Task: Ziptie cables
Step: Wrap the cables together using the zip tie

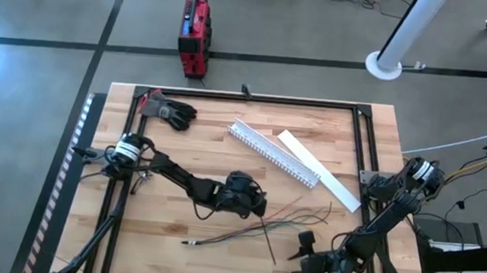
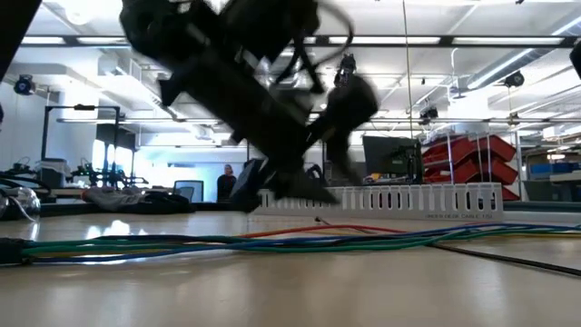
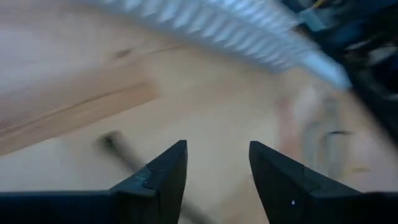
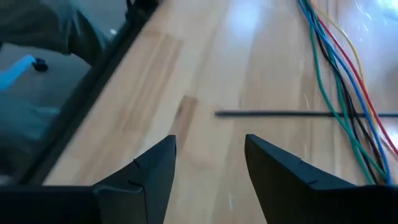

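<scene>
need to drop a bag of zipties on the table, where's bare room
Bare wood lies between the black glove and the white slotted channel, and along the near left edge. It is crowded mid-table, where the left gripper hangs by the cables.

Both arms are dark, nearly black, built of jointed segments. The left arm (image 1: 170,172) carries a pale silver band round its base joint, with thin dark cords looped near its wrist. The right arm (image 1: 382,221) has yellow and white cords running from its base. Each gripper's fingers (image 4: 149,168) are matte black, wedge-shaped, tapering to blunt angled tips.
</scene>
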Motion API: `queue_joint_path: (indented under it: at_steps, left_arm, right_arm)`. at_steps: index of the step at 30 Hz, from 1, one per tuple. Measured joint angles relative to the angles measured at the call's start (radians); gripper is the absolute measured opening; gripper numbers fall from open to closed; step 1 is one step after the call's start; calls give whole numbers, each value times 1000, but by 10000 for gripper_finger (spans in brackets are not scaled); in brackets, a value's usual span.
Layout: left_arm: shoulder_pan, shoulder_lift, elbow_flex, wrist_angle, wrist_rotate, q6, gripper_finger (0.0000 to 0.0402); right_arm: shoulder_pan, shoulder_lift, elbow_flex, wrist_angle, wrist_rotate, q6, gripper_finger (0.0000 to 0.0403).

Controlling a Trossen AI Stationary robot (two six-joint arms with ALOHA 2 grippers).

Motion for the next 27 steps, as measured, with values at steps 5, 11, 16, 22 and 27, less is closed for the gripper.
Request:
queue_joint_path:
  at_steps: [5, 11, 16, 22, 27]
  left_arm:
    - [0, 1, 101, -182, -55, 58, 198]
    - [16, 5, 170, -439, -70, -106, 232]
    - [22, 29, 134, -454, -14, -144, 238]
    - [21, 73, 89, -326, -53, -125, 227]
    - [24, 122, 83, -171, -70, -40, 215]
  right_arm:
    - [24, 28, 0, 92, 0, -36, 181]
    - [44, 104, 1, 197, 1, -27, 181]
    - [41, 169, 1, 279, 2, -32, 181]
    - [14, 201, 0, 318, 11, -37, 181]
    - [-22, 202, 0, 333, 10, -84, 181]
